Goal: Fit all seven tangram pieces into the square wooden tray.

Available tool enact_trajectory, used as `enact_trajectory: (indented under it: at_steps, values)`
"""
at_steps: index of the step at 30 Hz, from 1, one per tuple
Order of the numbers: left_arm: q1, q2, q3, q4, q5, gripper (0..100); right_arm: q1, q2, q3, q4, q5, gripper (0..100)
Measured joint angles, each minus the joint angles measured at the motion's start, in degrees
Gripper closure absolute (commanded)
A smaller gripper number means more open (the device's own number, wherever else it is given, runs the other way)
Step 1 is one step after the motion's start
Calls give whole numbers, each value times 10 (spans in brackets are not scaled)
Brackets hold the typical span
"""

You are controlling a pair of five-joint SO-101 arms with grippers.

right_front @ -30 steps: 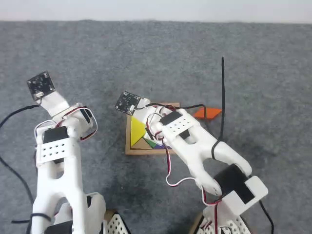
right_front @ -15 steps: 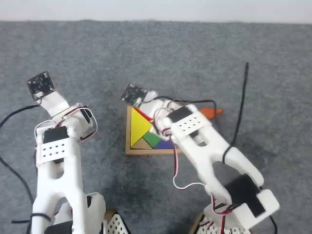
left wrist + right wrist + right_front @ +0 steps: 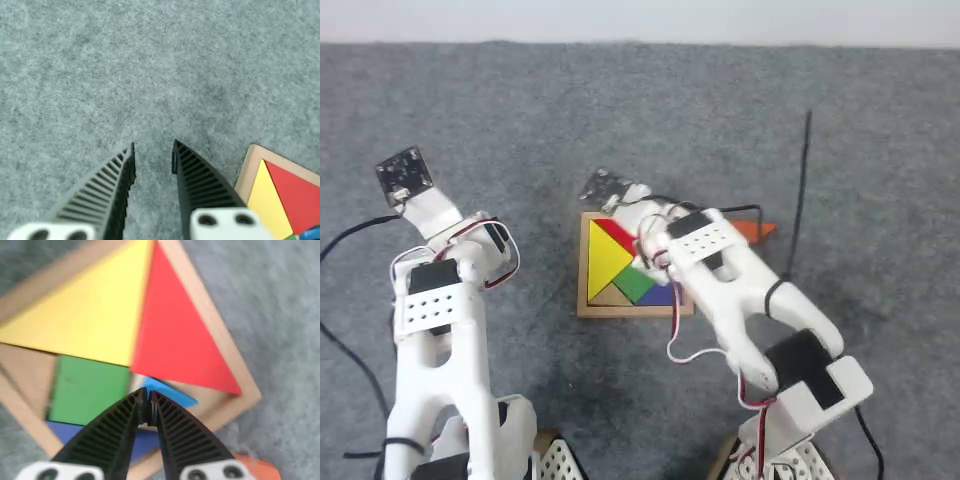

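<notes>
The square wooden tray [image 3: 584,290] lies at the table's middle. It holds a yellow triangle [image 3: 603,258], a red triangle [image 3: 616,232], a green square [image 3: 633,284] and a dark blue piece [image 3: 661,296]. In the right wrist view my right gripper [image 3: 148,407] is shut, its tips down on a light blue piece [image 3: 172,395] between the red triangle [image 3: 175,345] and the green square [image 3: 87,390]. An orange piece [image 3: 756,230] lies on the carpet just right of the tray. My left gripper [image 3: 153,150] hangs open over bare carpet, left of the tray's corner [image 3: 248,165].
Grey carpet covers the whole table. The right arm [image 3: 730,285] stretches over the tray's right half and hides it in the high view. A black cable [image 3: 798,190] rises beside that arm. The left arm [image 3: 440,300] stands well left of the tray.
The right arm's wrist has shifted farther back and to the right over the tray, uncovering the red, green and blue pieces. The left arm has kept still.
</notes>
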Motion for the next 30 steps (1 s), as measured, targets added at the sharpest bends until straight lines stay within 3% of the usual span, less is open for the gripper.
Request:
enact_trajectory:
  at_steps: [9, 20, 30]
  values:
    - [0, 0, 0, 0, 0, 873, -18, -1, -1, 4, 1, 991]
    - [0, 0, 0, 0, 0, 873, 57, -91, 32, -12, 1, 991]
    - [0, 0, 0, 0, 0, 873, 60, 5, 10, -11, 1, 991]
